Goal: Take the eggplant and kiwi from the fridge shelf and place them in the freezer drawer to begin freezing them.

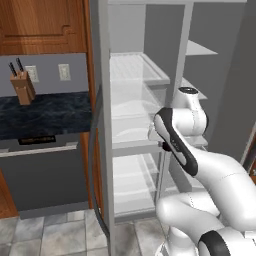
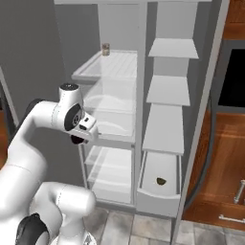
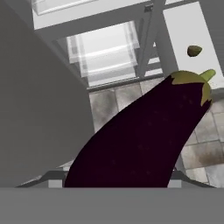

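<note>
Claw (image 2: 78, 139) hung bent downward off the folded arm before the open fridge, clamped on the eggplant (image 3: 140, 140), to the left of the freezer drawer (image 2: 158, 196) holding the kiwi (image 2: 161, 181).

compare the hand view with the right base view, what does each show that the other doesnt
Hand view: the eggplant close up, held by the gripper, green cap toward the drawer.
Right base view: the small tan jar on the fridge shelf, plus the grey side shelves.
Both: the kiwi lying in the open freezer drawer, and the tiled floor.
</note>
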Motion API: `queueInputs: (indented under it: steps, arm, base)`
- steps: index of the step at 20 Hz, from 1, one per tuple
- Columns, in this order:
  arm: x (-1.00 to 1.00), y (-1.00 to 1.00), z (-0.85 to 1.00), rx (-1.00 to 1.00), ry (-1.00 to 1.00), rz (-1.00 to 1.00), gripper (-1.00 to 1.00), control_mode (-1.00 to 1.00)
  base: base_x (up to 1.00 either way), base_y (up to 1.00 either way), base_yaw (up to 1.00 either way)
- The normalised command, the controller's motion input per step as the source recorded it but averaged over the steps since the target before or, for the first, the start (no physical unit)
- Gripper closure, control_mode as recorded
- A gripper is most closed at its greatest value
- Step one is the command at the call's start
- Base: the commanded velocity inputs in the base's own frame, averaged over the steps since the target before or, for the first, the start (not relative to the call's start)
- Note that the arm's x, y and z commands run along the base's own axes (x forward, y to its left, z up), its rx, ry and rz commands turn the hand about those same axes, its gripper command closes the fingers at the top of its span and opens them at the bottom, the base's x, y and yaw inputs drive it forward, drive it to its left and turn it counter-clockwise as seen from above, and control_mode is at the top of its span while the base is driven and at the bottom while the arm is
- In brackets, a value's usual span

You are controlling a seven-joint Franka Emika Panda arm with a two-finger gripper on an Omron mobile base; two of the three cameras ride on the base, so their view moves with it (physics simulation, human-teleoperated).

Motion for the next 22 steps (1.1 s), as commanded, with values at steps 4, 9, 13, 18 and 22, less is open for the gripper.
queueInputs:
  steps: [4,9,13,18,22]
  arm:
    - [0.0,0.0,0.0,0.0,0.0,0.0,1.0,1.0]
    - [0.0,0.0,0.0,0.0,0.0,0.0,1.0,1.0]
    - [0.0,0.0,0.0,0.0,0.0,0.0,1.0,1.0]
    - [0.0,0.0,0.0,0.0,0.0,0.0,1.0,1.0]
    - [0.0,0.0,0.0,0.0,0.0,0.0,1.0,1.0]
  base:
    - [-0.44,-0.49,-0.15]
    - [-0.2,-0.45,-0.13]
    - [-0.02,-0.57,-0.08]
    - [0.0,-0.55,-0.04]
    - [0.0,-0.24,0.0]
